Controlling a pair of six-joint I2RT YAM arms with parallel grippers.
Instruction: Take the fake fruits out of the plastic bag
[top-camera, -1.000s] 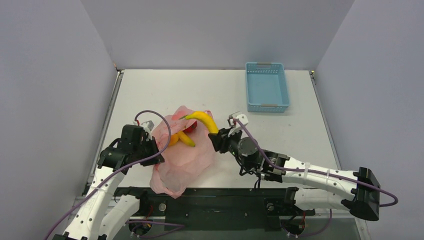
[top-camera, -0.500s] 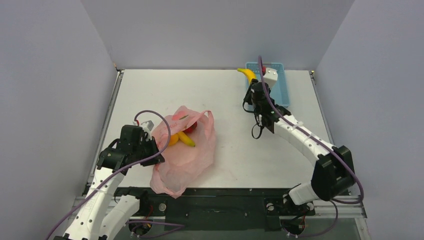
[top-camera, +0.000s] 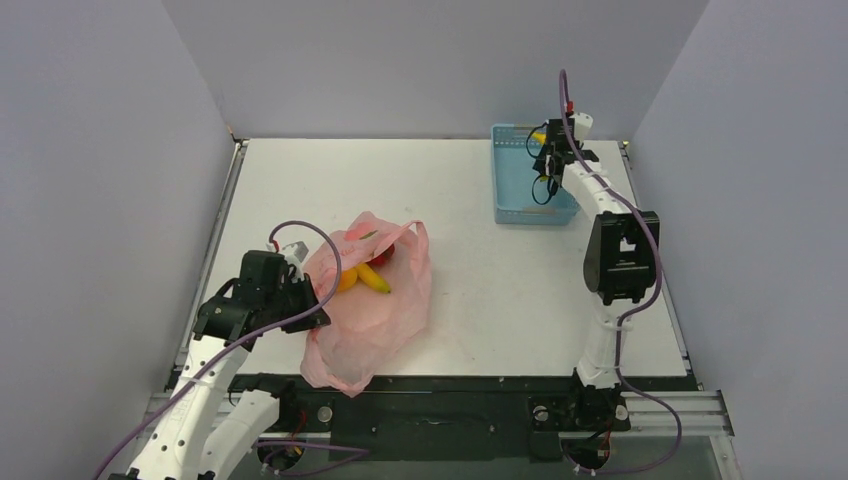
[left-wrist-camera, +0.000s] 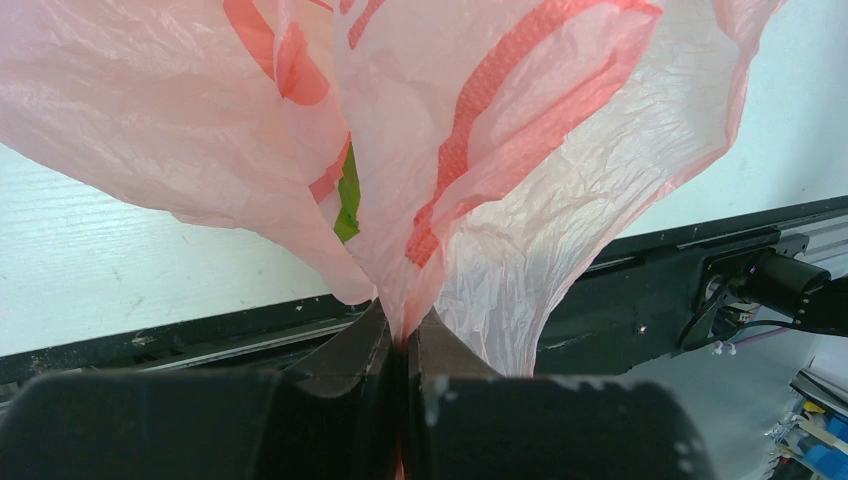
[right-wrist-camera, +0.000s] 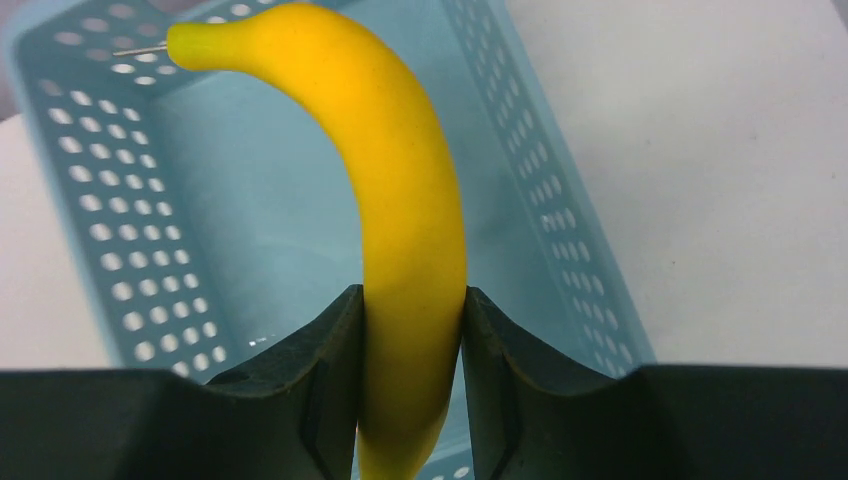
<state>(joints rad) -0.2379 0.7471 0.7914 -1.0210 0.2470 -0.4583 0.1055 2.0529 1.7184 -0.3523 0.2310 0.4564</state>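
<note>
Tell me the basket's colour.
The basket is light blue, its walls dotted with holes; best in the right wrist view.

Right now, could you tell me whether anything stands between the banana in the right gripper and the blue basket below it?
Nothing visible does. The right gripper holds the banana directly over the blue basket, whose floor under it looks bare in the wrist view.

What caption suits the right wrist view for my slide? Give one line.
Right gripper grips a yellow banana over the light-blue slotted basket.
</note>
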